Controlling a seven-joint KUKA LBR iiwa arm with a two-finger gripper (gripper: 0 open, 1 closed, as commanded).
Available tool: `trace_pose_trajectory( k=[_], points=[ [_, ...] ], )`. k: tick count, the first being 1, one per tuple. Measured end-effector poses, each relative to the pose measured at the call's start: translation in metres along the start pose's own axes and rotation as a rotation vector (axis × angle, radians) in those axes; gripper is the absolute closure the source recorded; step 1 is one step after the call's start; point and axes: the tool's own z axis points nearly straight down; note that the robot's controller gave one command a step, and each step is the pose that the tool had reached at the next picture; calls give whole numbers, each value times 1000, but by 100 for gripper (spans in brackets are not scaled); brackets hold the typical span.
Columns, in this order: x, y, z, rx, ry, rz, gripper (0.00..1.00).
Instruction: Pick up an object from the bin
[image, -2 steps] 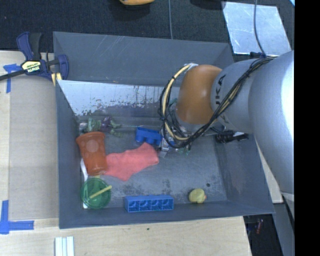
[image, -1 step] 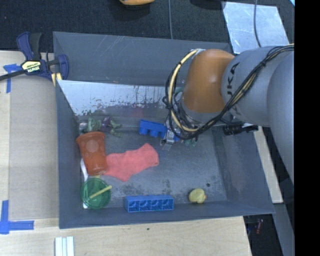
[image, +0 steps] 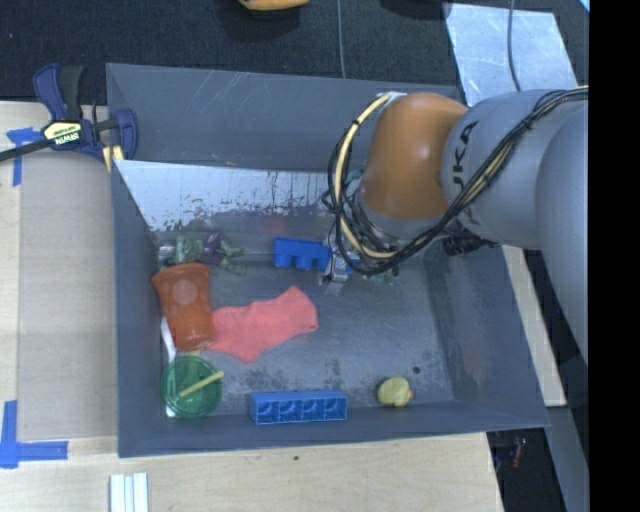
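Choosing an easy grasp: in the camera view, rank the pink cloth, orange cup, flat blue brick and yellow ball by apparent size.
Largest first:
soft pink cloth
orange plastic cup
flat blue studded brick
small round yellow ball

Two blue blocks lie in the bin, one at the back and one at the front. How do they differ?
The back block is short and chunky; the front block is long and low. The back block lies beside the gripper; the front block lies away from it, by the front wall, between a green cup and a yellow ball. Both are blue and look like toy bricks.
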Motion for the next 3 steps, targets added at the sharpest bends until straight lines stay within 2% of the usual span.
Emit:
trace_pose_trajectory(
  k=[1, 2, 3],
  points=[
    [-12, 9, 62, 1, 2, -92, 100],
    [-4, -1, 4, 2, 9, -89, 100],
    [-4, -3, -72, 2, 7, -102, 100]
  ],
)
